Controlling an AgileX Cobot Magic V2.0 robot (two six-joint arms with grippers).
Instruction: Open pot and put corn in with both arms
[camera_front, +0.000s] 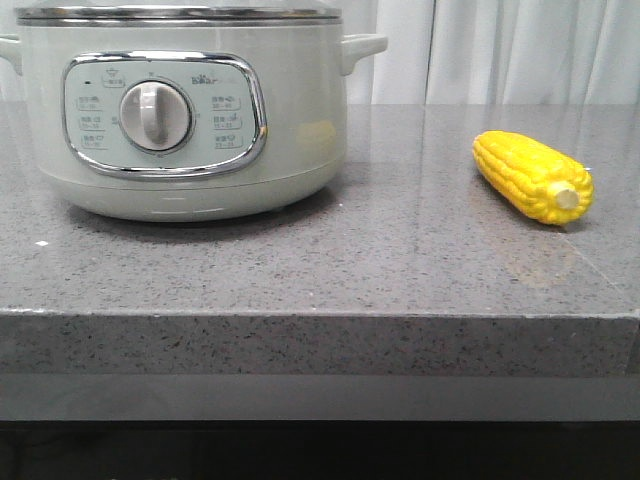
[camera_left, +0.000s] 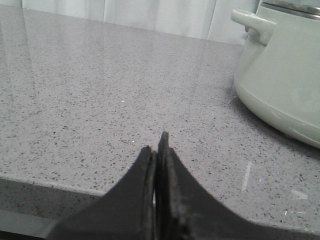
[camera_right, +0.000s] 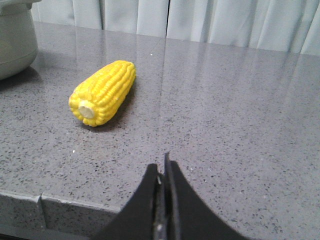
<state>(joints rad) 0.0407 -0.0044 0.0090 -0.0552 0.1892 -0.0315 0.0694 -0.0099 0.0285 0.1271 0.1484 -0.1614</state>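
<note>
The pale grey-green pot (camera_front: 190, 110) stands at the left of the grey counter with its steel-rimmed lid (camera_front: 180, 14) on. Its side and handle show in the left wrist view (camera_left: 285, 75), and a sliver shows in the right wrist view (camera_right: 15, 40). The yellow corn (camera_front: 533, 176) lies on the counter at the right, stub end toward me. It also shows in the right wrist view (camera_right: 103, 92). My left gripper (camera_left: 157, 145) is shut and empty, low over the counter's front edge, to the left of the pot. My right gripper (camera_right: 161, 167) is shut and empty, near the front edge, short of the corn.
The speckled grey counter (camera_front: 380, 270) has a front edge close to both grippers. White curtains (camera_front: 520, 50) hang behind it. Neither arm shows in the front view.
</note>
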